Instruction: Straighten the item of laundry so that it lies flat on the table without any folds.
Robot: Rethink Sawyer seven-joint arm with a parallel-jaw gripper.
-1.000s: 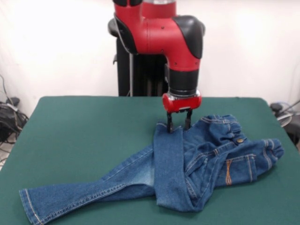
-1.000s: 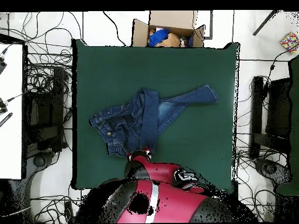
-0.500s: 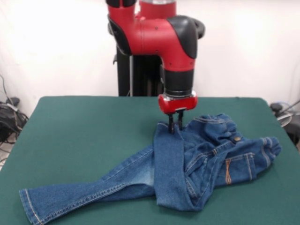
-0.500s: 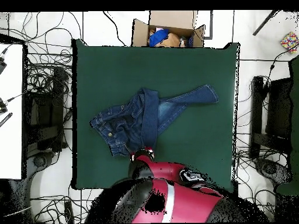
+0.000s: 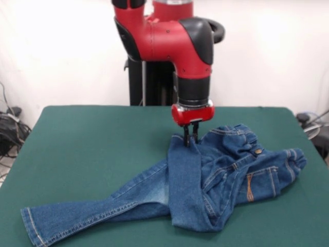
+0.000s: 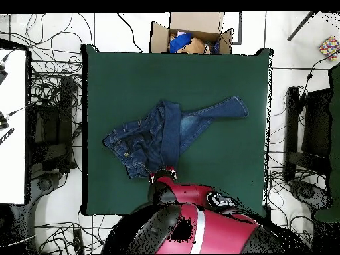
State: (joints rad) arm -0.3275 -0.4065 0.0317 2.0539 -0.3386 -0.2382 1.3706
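The jeans [image 5: 205, 180] lie crumpled on the green table [image 5: 92, 149], one leg folded over the seat, the other stretched away. The gripper [image 5: 191, 138] stands at the folded leg's hem, fingers pinching it.

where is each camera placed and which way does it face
Front view: across the table from the robot, facing its pedestal; shows the red arm coming down and the gripper shut on a trouser leg's end.
Overhead view: above the table, looking straight down, robot's base at the bottom; shows the arm's red top.
Both show the jeans on the green table, turned half round between views.
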